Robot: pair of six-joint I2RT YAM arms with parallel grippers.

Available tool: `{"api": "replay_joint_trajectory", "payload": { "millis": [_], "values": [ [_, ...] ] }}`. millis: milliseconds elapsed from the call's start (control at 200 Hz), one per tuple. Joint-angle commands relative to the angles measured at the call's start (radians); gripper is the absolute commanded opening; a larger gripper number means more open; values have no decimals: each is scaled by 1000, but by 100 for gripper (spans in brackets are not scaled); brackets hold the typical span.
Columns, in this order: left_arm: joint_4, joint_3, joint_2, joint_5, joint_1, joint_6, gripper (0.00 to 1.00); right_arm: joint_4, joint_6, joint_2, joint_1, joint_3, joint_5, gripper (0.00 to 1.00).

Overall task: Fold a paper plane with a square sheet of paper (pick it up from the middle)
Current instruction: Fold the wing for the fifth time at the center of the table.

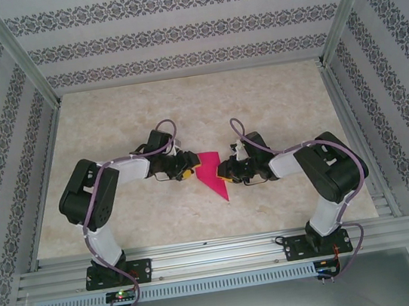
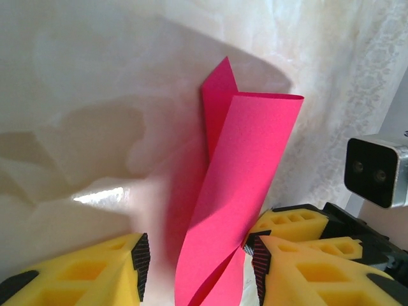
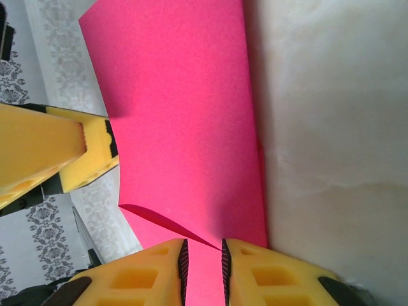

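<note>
- The thin magenta-pink paper sheet, partly folded, sits near the middle of the beige marbled table top. Seen from above, its sharp tip aims toward 5 o'clock.
- The right gripper stands at 3 o'clock of the sheet. In its wrist view the yellow jaws are nearly together, with the paper showing in the gap between them, not pinched.
- The left gripper stands at 9 o'clock. Its jaws stand well apart, and a curled flap rises loosely between them toward 12 o'clock without being squeezed.
- Handling, as I judge it: very light and limp. It bows under its own weight, springs open from soft folds and creases for good if crushed. The smooth face may slide between pads.
- Best hold: pinch flat across a doubled layer near the crease, at mid-length. The tip or a single free corner would buckle or tear.
</note>
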Motion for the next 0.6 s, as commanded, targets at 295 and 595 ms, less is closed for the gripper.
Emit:
{"api": "replay_joint_trajectory", "payload": {
  "millis": [295, 595],
  "values": [
    [61, 75, 73, 123, 14, -1, 48, -11, -41, 88, 1, -10, 75, 25],
    [59, 108, 102, 154, 14, 3, 32, -5, -48, 82, -7, -6, 54, 26]
  ]
}}
